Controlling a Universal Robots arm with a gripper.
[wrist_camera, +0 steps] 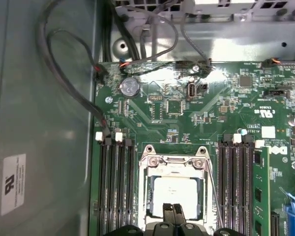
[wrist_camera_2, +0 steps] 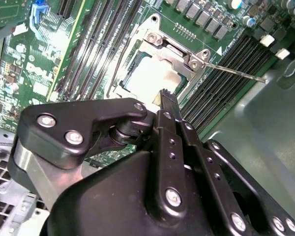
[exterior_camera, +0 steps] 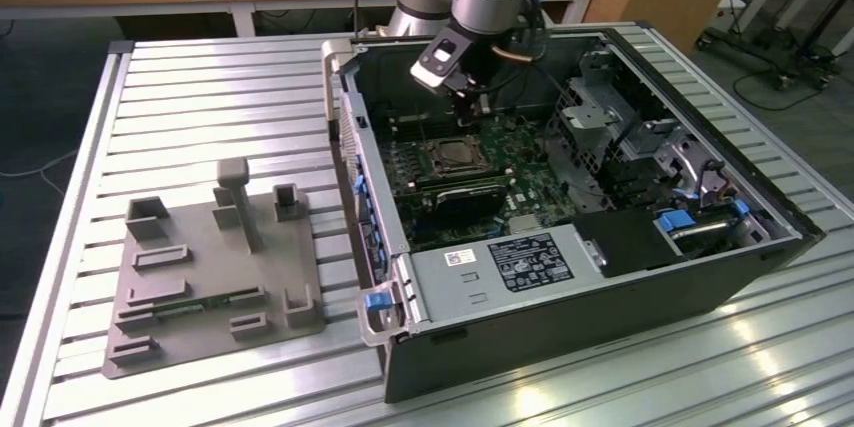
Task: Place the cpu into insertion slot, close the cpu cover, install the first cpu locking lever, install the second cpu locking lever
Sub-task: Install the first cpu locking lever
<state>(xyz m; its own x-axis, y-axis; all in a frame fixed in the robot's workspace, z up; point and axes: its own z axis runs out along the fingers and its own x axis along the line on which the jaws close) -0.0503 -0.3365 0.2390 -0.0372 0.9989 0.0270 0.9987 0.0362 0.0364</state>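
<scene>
You have the gripper hanging in the upper middle of the exterior view. It reaches down into the open black computer case, right above the insertion slot on the green motherboard.

In both wrist views its two slim matte-black fingers are pressed together with nothing pinched between them. The tips are over one edge of the cpu; you cannot tell whether they touch it.

The cpu is a flat square with a pale, satiny metal top, and it sits in the slot. The cpu cover is a thin, shiny steel frame with a square window, and it lies down around the chip so the metal top shows through the cut-out.

In the second wrist view the same cover gleams at its screwed corners. A thin wire lever runs out from one of those corners at an angle over the long, ribbed black memory slots.

In the first wrist view a round silver coin cell sits on the board, well apart from the slot.

The case rests on a ridged aluminium table. A grey moulded fixture plate lies at the exterior view's left.
</scene>
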